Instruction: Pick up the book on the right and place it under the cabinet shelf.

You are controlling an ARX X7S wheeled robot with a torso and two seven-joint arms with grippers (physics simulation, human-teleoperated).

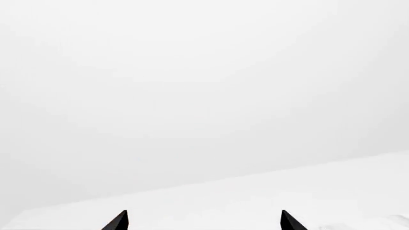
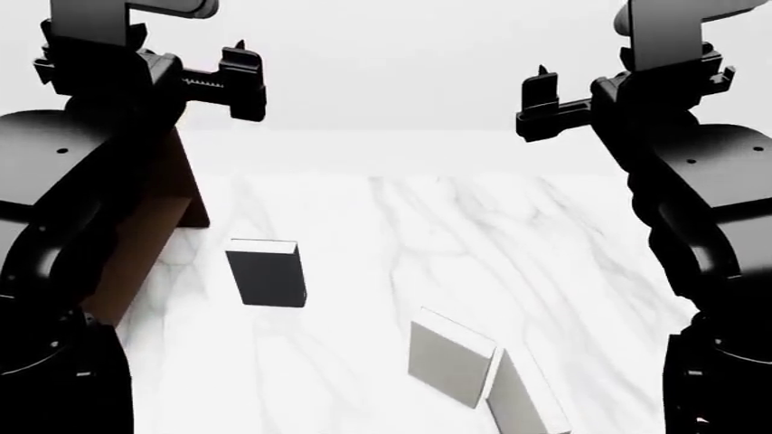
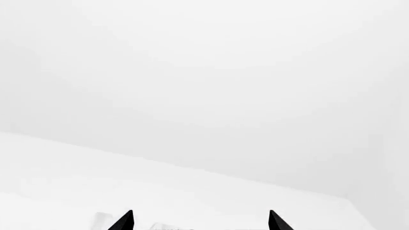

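Marble tabletop (image 2: 399, 235) carries three books; nothing is lifted. Your target, the book (image 2: 522, 398), lies near right, touching its greyer twin (image 2: 449, 362). Left gripper (image 2: 241, 80) and right gripper (image 2: 541, 101) hang high, spread wide, empty. Cabinet (image 2: 151, 231) waits far left.

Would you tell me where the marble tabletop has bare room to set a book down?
Bare marble fills the far centre and right of the table, between the cabinet and the right arm. The near edge is crowded: two pale books lie close together, with the dark book nearer the cabinet.
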